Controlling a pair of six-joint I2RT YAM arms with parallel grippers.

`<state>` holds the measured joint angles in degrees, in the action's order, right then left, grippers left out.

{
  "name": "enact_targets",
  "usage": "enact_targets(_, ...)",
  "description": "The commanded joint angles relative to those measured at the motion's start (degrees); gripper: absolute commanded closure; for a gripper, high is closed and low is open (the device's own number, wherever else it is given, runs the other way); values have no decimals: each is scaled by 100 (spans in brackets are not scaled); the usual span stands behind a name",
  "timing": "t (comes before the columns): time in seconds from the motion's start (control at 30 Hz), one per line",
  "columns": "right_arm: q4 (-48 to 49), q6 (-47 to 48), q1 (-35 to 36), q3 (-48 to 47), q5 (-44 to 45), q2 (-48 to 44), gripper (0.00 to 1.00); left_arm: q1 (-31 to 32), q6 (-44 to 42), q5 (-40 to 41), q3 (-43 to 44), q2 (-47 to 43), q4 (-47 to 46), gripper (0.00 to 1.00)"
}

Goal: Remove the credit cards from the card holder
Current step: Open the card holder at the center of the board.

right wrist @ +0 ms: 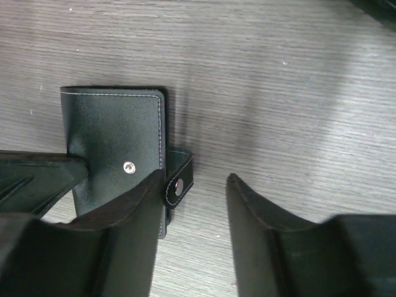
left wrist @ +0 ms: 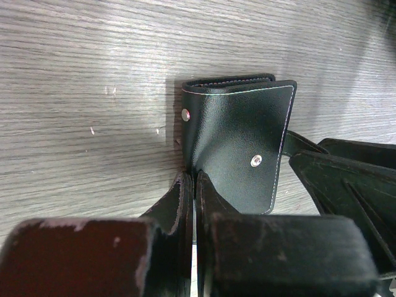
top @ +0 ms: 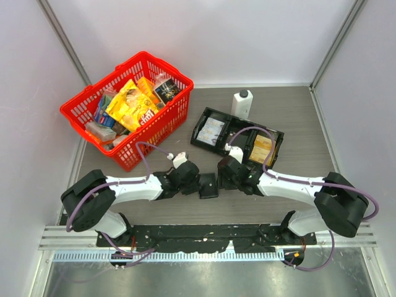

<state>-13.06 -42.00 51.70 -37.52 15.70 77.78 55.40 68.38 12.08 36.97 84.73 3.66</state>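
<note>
The holder [top: 208, 184] lies folded shut on the table [right wrist: 278, 93] between the two arms, just in front of their bases. Its tab [right wrist: 179, 176] is unsnapped and hangs free past the edge, and the stud [right wrist: 129, 167] on the cover is bare. No cards can be seen, so they are judged to be inside. The left gripper [left wrist: 192, 185] is clenched, with its tips set against the middle of the holder's left edge; whether a flap edge is nipped between them cannot be told. The right gripper [right wrist: 197, 180] is spread and grasps nothing. One finger lies over the holder's corner, and the tab lies just inside that finger. The step in hand is judged to be the opening of the cover. It would be done best if the tab, or the cover's free edge beside it, were brought fully between the right fingers before they are closed. The cover should then be swung up and over about the spine, not dragged sideways. The lower leaf should be kept pinned by the left tips throughout, or the whole holder may be lifted or slid across the smooth wood. A shallow bite on the thin tab is likely to slip.
</note>
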Motion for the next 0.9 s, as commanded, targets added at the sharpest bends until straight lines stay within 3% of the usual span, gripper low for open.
enact_targets(0.0, -30, -37, -11, -28, 117, 9, 57, 6, -264, 287, 29, -53, 574, 100)
enact_targets(0.2, 540, -19, -336, 438, -496, -262, 83, 6, -500, 304, 126, -88, 671, 100)
enact_targets(0.37, 1243, -80, -644, 938, -1069, -482, 95, 15, -808, 392, 301, -237, 863, 97)
enact_targets(0.5, 1999, -265, -881, 1395, -1482, -755, 99, 146, -1010, 848, 617, -457, 1329, 73)
enact_targets(0.63, 2729, -520, -1004, 1809, -1878, -913, 99, 480, -1186, 1375, 1091, -493, 1899, 25)
enact_targets(0.7, 2940, -599, -1004, 1923, -1939, -949, 99, 647, -1239, 1621, 1373, -370, 2208, 9)
enact_targets(0.77, 3116, -634, -1022, 2002, -1957, -966, 99, 797, -1239, 1832, 1637, -168, 2463, 1)
enact_targets(0.87, 3318, -704, -1013, 2117, -1966, -966, 99, 946, -1239, 1965, 2049, 192, 2701, 0)
